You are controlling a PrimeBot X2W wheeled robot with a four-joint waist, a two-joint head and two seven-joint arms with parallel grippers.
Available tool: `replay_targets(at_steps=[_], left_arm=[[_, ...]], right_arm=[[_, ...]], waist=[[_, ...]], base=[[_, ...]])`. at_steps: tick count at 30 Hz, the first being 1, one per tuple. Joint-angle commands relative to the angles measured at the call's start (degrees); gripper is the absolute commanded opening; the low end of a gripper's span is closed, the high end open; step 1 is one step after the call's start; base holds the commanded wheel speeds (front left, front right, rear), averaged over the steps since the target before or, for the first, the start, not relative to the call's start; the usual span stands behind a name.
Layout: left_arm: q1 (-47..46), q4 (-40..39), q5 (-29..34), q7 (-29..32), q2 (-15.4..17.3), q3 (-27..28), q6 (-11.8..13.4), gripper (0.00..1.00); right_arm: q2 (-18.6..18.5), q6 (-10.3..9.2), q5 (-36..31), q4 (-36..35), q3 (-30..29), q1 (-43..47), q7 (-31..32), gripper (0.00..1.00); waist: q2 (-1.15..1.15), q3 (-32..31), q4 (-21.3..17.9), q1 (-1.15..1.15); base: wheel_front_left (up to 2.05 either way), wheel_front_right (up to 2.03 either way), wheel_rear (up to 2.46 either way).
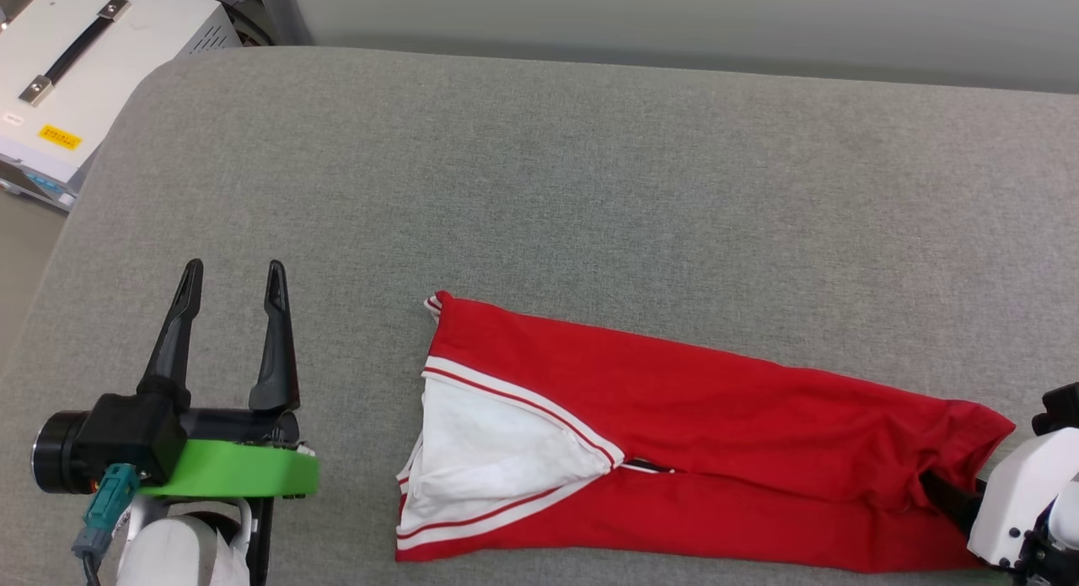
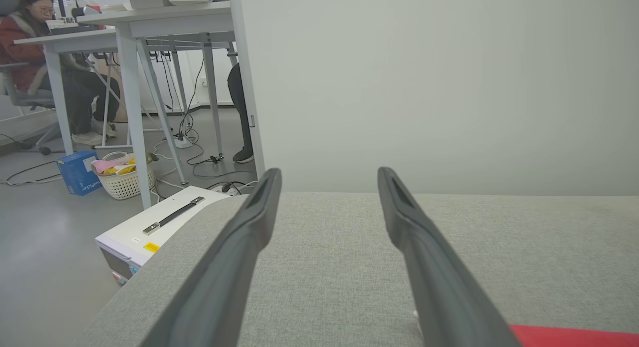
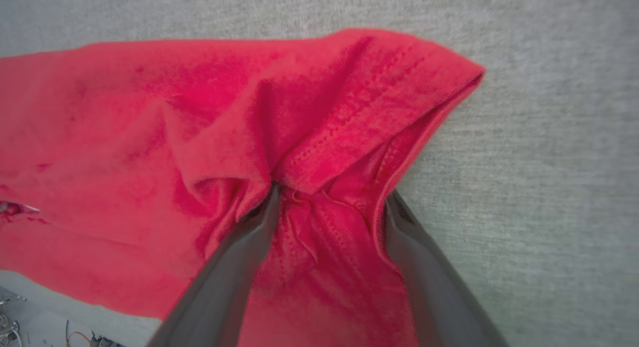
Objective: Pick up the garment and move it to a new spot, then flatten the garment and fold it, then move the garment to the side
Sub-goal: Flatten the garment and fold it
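the red knit garment (image 1: 716, 417), folded into a long narrow strip with a white sleeve and striped trim at its left end, lies along the near side of the grey woven surface (image 1: 539, 164). the right pincer (image 3: 332, 192) is spread, its tips buried in the strip's bunched, wrinkled right end. the left pincer (image 1: 234, 270) is also spread, clear of the cloth, off to the left of the sleeve end.

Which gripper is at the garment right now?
The right gripper: open, its fingers pushed into bunched red cloth at one end of the garment. The left gripper is open over the grey surface, apart from the cloth.
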Motion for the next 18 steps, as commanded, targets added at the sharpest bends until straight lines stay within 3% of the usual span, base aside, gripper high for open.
replay_targets(at_steps=[1,2,8,18], left_arm=[[0.7,0.3,0.3,-0.3,-0.3,0.2,-0.4,1.00],[0.8,0.4,0.4,-0.3,-0.3,0.2,-0.5,1.00],[1.9,0.9,0.4,-0.3,-0.3,0.3,-1.0,1.00],[2.9,1.3,0.2,-0.3,-0.6,-0.2,-1.2,1.00]], right_arm=[[2.7,0.46,1.1,2.2,3.1,0.6,0.1,0.26],[2.5,0.46,1.2,2.3,3.3,0.6,-0.6,0.00],[0.2,0.46,1.2,3.1,3.6,-0.1,-5.8,0.00],[-5.5,0.46,-4.2,5.2,-3.4,-2.1,-11.1,0.00]], waist=[[0.68,-0.5,-0.1,0.00],[0.68,-0.7,-0.1,0.00],[0.68,-2.4,-0.5,0.00],[0.68,-4.1,-1.2,0.00]], base=[[0.00,0.00,0.00],[0.00,0.00,0.00],[0.00,0.00,0.00],[0.00,0.00,0.00]])
